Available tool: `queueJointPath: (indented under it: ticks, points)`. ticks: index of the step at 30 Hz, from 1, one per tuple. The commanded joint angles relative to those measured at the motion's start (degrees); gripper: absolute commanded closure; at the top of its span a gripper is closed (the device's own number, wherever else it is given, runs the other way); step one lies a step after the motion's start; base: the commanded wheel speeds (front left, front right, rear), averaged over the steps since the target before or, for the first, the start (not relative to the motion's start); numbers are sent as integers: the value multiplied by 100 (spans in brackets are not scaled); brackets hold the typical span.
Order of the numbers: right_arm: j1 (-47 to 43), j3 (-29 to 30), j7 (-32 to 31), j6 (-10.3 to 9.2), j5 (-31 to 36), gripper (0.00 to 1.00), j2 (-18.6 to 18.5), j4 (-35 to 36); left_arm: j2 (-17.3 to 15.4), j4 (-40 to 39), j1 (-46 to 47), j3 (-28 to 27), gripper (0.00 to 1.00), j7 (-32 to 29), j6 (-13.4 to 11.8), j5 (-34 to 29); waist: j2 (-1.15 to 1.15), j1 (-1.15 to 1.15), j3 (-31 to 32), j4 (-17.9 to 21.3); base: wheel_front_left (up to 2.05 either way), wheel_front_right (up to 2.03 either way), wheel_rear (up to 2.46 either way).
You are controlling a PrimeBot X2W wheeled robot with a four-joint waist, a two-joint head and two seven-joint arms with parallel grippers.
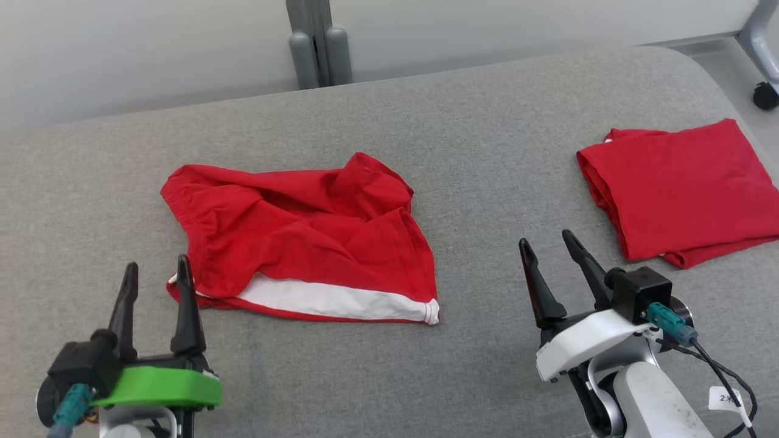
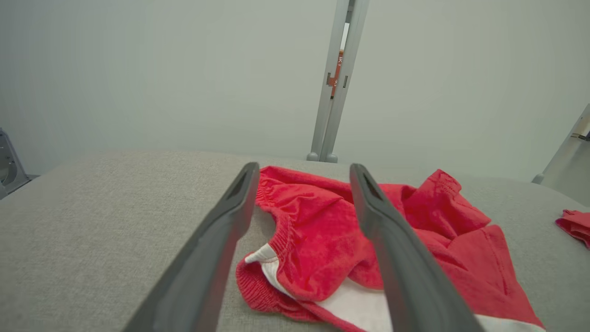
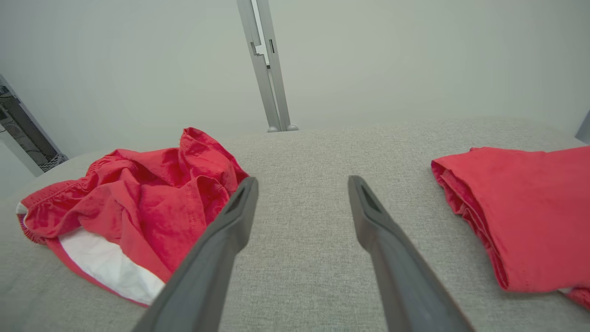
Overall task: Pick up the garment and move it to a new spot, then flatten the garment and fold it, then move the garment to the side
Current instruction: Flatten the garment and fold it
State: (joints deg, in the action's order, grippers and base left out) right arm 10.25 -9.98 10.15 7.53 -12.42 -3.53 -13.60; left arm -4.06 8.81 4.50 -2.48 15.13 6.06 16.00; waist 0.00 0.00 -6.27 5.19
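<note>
A rumpled red garment [image 1: 304, 234] with a white band along its near edge lies in the middle of the grey cushioned surface [image 1: 475, 152]. It also appears as the red garment [image 2: 322, 240] in the left wrist view and the red garment [image 3: 133, 207] in the right wrist view. My left gripper [image 1: 157, 267] stands open just off the garment's near left corner, nothing between its fingers. My right gripper [image 1: 546, 237] hangs open over bare cushion to the right of the garment, empty.
A second red garment [image 1: 681, 188], folded flat, lies at the right side of the cushion and shows in the right wrist view [image 3: 525, 212]. A grey post [image 1: 319, 45] stands behind the far edge. A dark caster wheel [image 1: 765, 96] is at the far right.
</note>
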Motion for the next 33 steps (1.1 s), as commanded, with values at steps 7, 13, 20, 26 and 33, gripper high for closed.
queueJointPath:
  ticks: [7,13,20,26,33]
  points:
    - [-66,-160,-172,-9,-124,0,20,-142,77,-172,-491,-55,0,-3,74,-118,0,0,197,-390,0,0,0]
    - [249,-546,-895,-9,-357,0,40,-599,102,-177,-431,-69,0,-3,97,-106,0,0,155,-594,0,0,0]
    - [545,-572,-1484,-5,-724,0,62,-1272,112,-177,-323,-70,0,-3,114,-132,0,0,37,-774,0,0,0]
    - [796,-847,-1474,-6,-999,0,49,-1762,113,-162,-236,16,0,-3,131,-74,0,0,-84,-885,0,0,0]
    - [1020,-1140,-1469,-6,-1093,0,59,-2254,113,-139,-134,98,0,-3,142,-19,0,0,-168,-975,0,0,0]
